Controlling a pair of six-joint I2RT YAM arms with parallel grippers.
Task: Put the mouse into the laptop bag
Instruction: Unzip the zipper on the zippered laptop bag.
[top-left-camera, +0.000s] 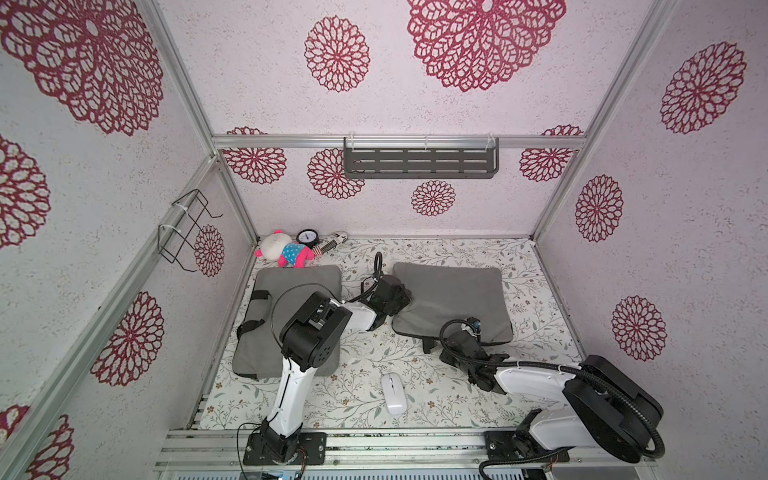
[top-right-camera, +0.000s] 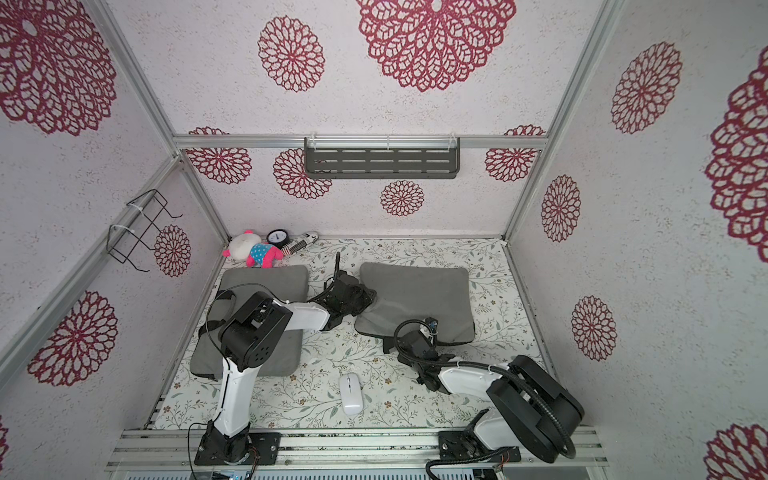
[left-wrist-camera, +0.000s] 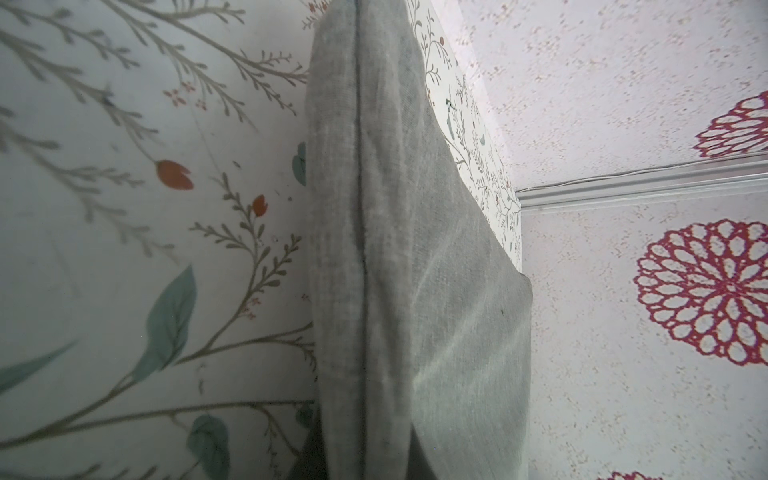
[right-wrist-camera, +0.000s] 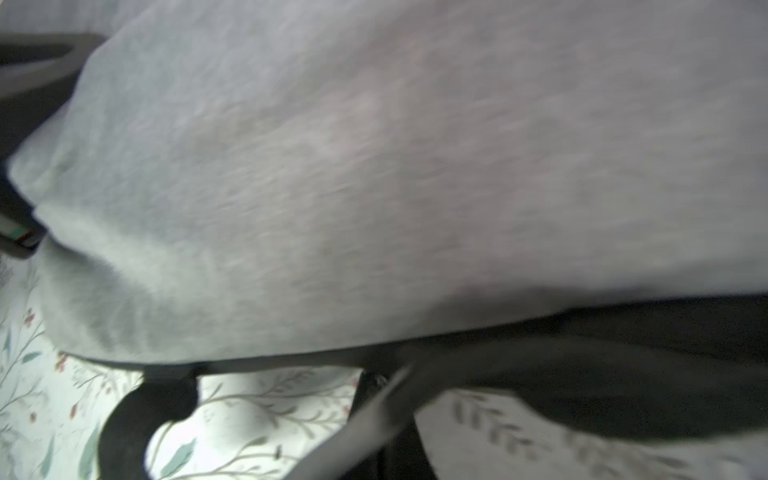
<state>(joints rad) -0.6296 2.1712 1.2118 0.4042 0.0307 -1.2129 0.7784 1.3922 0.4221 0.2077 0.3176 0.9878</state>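
Currently, opening step: my left end effector (top-left-camera: 401, 301) pinches the laptop bag (top-left-camera: 453, 291) at its side edge; my right end effector (top-left-camera: 471, 330) is closed at the near edge. The mouse (top-left-camera: 393, 394) lies apart on the tabletop (top-left-camera: 340, 399). Next, probably: spread the opening.

Two bags lay flat on the tabletop (top-left-camera: 340, 399): the laptop bag (top-left-camera: 453, 291) right of centre, a second bag (top-left-camera: 291, 274) to its left, apart from it. The mouse (top-left-camera: 394, 393) lay alone near the front edge, before the gap between them. In the back-left corner, behind the second bag, a soft toy (top-left-camera: 286, 249) lay just beside a clock (top-left-camera: 308, 237). A shelf (top-left-camera: 419, 162) hung on the back wall above; a wire rack (top-left-camera: 187, 228) hung on the left wall.
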